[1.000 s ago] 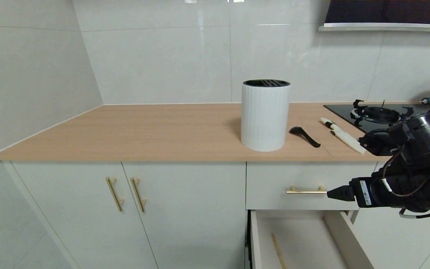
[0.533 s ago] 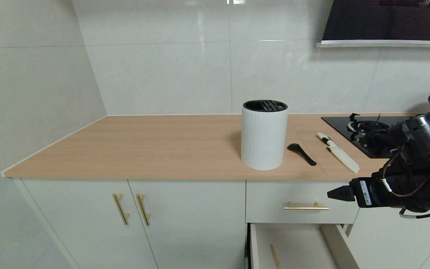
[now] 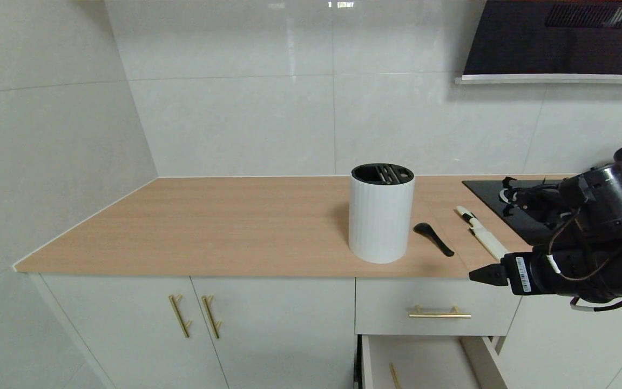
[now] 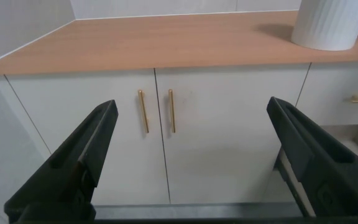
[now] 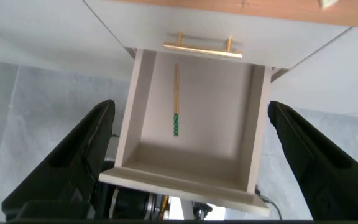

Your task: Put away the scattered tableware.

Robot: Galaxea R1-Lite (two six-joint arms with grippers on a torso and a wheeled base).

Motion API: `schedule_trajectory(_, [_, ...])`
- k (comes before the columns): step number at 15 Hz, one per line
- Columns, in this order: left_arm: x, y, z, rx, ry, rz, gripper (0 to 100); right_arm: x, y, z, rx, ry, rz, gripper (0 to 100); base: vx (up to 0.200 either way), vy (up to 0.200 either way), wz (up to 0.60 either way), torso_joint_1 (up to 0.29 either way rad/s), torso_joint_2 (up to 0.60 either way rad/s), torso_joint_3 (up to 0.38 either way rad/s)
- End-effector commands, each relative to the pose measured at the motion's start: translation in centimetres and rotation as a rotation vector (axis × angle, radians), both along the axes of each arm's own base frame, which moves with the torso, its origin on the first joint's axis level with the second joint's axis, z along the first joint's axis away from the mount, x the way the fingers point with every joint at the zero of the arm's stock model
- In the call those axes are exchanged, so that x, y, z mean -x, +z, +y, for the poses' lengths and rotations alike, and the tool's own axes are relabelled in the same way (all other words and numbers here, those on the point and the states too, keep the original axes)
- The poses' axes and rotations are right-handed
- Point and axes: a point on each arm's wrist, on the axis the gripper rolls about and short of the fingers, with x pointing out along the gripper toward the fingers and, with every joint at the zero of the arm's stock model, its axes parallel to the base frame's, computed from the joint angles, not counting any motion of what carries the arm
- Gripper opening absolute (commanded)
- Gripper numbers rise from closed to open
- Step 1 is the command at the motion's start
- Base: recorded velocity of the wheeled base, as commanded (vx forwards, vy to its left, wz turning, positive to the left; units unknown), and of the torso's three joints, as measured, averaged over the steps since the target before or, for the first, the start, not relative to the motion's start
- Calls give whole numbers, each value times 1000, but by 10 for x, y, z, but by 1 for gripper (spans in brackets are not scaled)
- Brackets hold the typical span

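**HEAD VIEW RAISED; NOTHING GRIPPED YET**

Note jaws spread wide and empty on left gripper, facing cabinet doors under the counter. Note the same on right gripper: jaws apart, nothing held, poised over the open drawer.

Compare with the earlier head views: whole picture shifted downward. Attribute this to camera motion, not to the objects. Regard spoon, knife and holder as unmoved on the counter. Read the rise as likely positioning for a counter-level pick. Count the task as barely started, with one chopstick in the drawer.

Materials and shapes:
- Spoon: black, rounded bowl, slim handle, flat just beside the holder.
- Knife: pale, long, dark band at the handle, flat between spoon and stove.
- Holder: white ribbed cylinder, black slotted top, upright.
- Counter: wood-grain, flat.
- Drawer: smooth white box.
- Chopstick: thin, wooden, green band.
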Motion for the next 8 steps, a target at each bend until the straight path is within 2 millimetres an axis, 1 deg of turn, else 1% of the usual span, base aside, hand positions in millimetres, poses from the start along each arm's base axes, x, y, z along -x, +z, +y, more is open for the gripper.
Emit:
schedule_trajectory(1, [0, 0, 0, 0, 1, 0, 100, -28, -8, -10, 29, -23, -46, 100, 0, 0, 0, 0, 0, 0])
schedule_trajectory(2, [0, 0, 0, 0, 1, 0, 100, -46, -10, -17, 54, -19, -109, 100, 0, 0, 0, 0, 0, 0])
schedule_trajectory(4, [0, 0, 0, 0, 1, 0, 100, -83, -21, -23, 76, 8, -215, 100, 0, 0, 0, 0, 0, 0])
schedule_trajectory(6, [0, 0, 0, 0, 1, 0, 100, -122, -38, -21, 71, 61, -284, 100, 0, 0, 0, 0, 0, 0])
schedule_trajectory(8, [0, 0, 0, 0, 1, 0, 100, -161, -54, -18, 122, 108, -341, 100, 0, 0, 0, 0, 0, 0])
